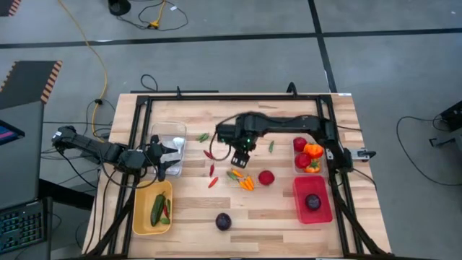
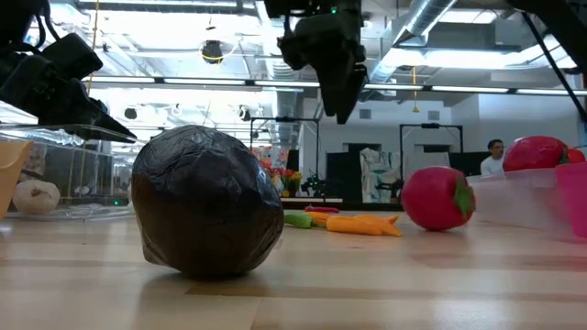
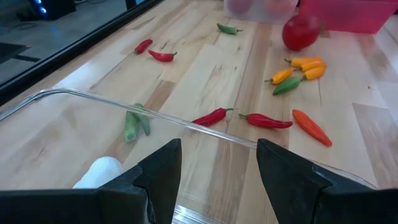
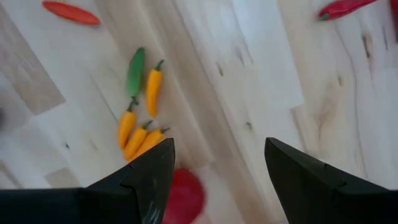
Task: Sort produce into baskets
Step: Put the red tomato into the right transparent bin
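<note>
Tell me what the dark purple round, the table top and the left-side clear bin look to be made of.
Dark purple round: probably glossy moulded plastic, with crinkled highlights on its skin. Table top: pale wood planks, visible grain and seams, with a soft sheen. Clear bin: likely thin transparent plastic, since chillies show through its wall.

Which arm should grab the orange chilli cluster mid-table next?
Right. The right gripper hangs open just above the orange chillies; the left gripper is over the clear bin, farther away.

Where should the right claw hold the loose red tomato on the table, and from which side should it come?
Probably from straight above, closing across the red tomato's round middle. It sits alone on the table, clear of the orange chillies, and the open right claw hangs nearby.
</note>
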